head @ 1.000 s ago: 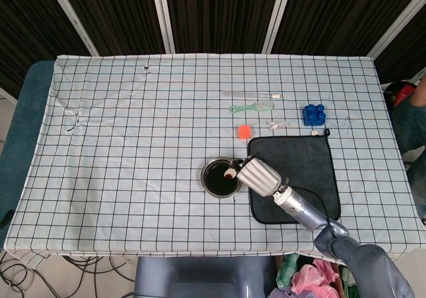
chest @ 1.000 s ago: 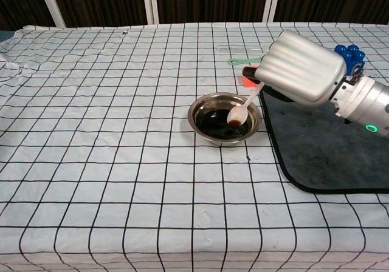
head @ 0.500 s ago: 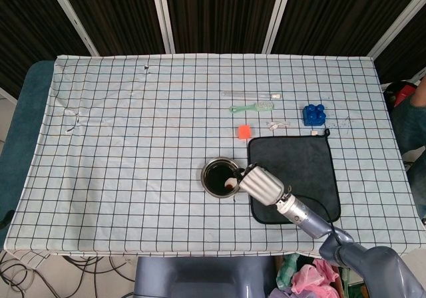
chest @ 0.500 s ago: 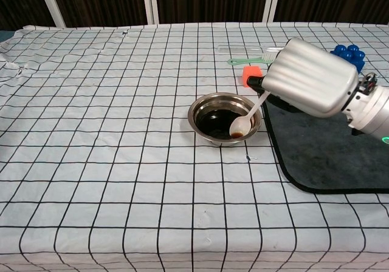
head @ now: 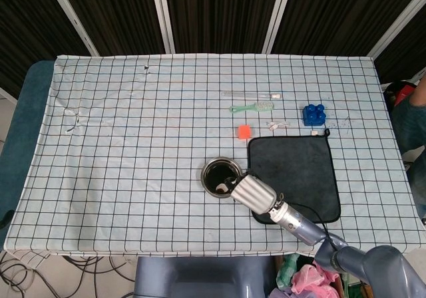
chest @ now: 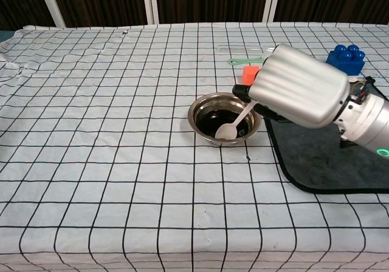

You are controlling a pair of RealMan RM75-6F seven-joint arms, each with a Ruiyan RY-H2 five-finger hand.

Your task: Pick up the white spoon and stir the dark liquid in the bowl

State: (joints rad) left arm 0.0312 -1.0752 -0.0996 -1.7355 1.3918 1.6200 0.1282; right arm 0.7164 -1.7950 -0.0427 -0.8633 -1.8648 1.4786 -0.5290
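Note:
A small metal bowl [head: 214, 167] [chest: 206, 105] of dark liquid sits near the table's middle on the checked cloth. My right hand [head: 252, 193] [chest: 299, 87] holds the white spoon [chest: 234, 125] by its handle, just right of the bowl. The spoon slants down to the left, and its bowl end [head: 225, 189] lies at the near side of the liquid, by the rim. The fingers around the handle are hidden behind the back of the hand. My left hand is in neither view.
A dark grey mat [head: 293, 168] [chest: 322, 163] lies right of the bowl under my right forearm. Behind it are an orange block [head: 244, 132] [chest: 250, 74], a green toothbrush [head: 251, 106], a clear tube [head: 249, 94] and a blue toy brick [head: 314, 114] [chest: 344, 58].
My right hand has drawn toward the table's near edge, sweeping the spoon's bowl end from the right side of the liquid round to its near side.

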